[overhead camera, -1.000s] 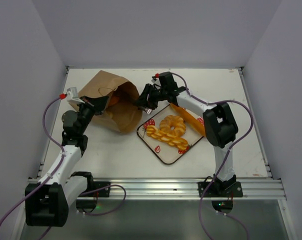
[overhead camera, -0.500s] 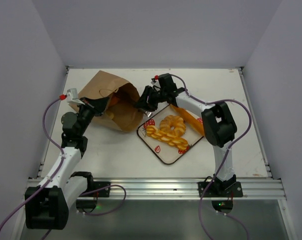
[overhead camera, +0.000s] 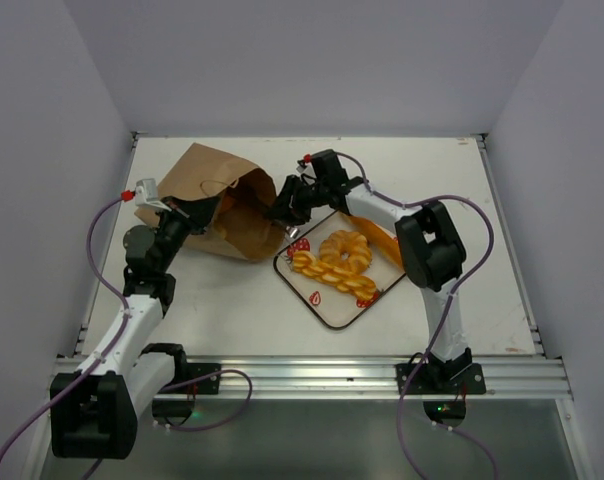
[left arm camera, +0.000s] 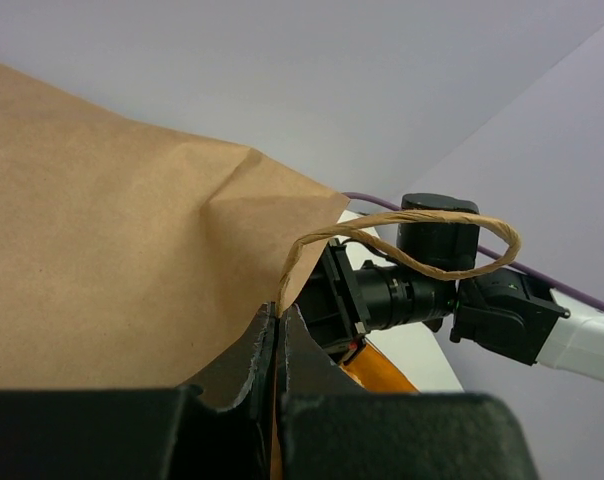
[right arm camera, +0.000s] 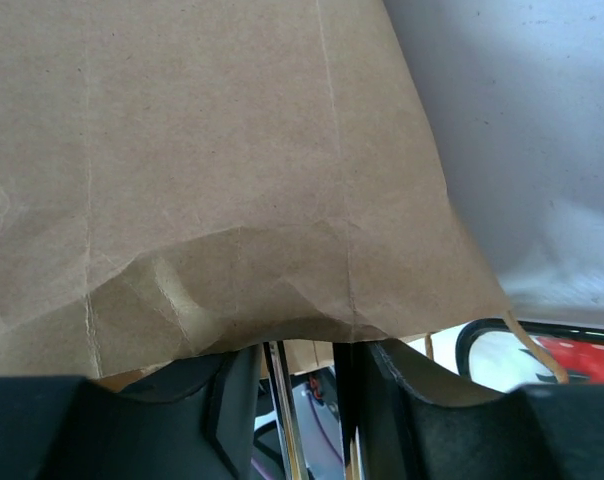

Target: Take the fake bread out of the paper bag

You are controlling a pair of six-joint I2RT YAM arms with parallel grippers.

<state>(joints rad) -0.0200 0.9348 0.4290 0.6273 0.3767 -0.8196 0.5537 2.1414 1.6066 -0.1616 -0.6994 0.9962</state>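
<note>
The bag [overhead camera: 207,180] lies on its side on the counter [overhead camera: 232,300], mouth toward the tray [overhead camera: 330,306], which is just beside it and holds a braided loaf [overhead camera: 332,272], a doughnut [overhead camera: 348,246] and a baguette [overhead camera: 385,240]. The left end effector [overhead camera: 195,212] is pressed together on the bag's edge near a handle [left arm camera: 422,255]. The right end effector [overhead camera: 282,212] sits at the bag's mouth, its fingers [right arm camera: 377,385] slightly spread with metal tongs between them.

Closed left jaws on edge of paper bag [left arm camera: 112,250]
</note>
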